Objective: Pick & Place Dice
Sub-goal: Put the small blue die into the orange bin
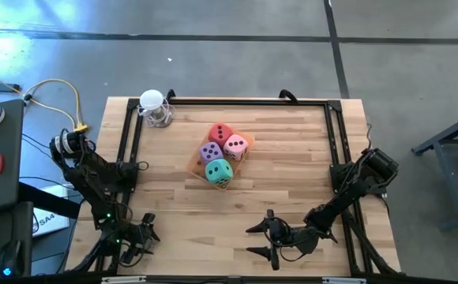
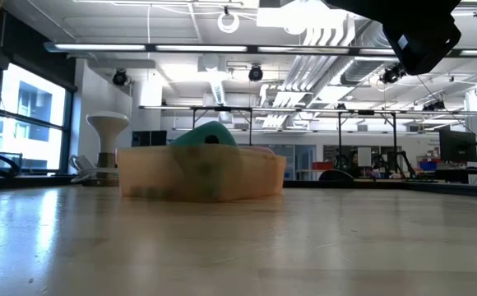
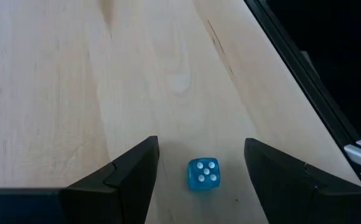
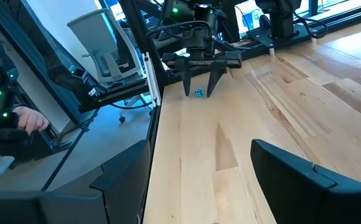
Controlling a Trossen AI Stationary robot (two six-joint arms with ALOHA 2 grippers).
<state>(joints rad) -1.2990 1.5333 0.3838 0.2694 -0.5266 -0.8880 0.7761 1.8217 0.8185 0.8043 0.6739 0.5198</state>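
Four soft dice sit together in a translucent orange tray (image 1: 194,165) at mid-table: red (image 1: 220,132), pink (image 1: 236,145), purple (image 1: 211,152) and teal-green (image 1: 219,171). In the low view the teal-green die (image 2: 210,136) rises above the tray wall (image 2: 156,177). My left gripper (image 1: 138,237) is open near the table's near-left corner. In its wrist view the left gripper (image 3: 200,144) has one finger on either side of a tiny clear blue die (image 3: 203,174), which lies on the wood untouched. My right gripper (image 1: 250,241) is open, raised over the near edge and pointing left.
A small white-topped object (image 1: 155,107) stands near the far-left corner. A black frame (image 1: 335,150) runs along the table's edges. In the right wrist view the left gripper (image 4: 199,78) stands over the blue die (image 4: 198,93), and a person's hand (image 4: 31,118) shows beyond the table.
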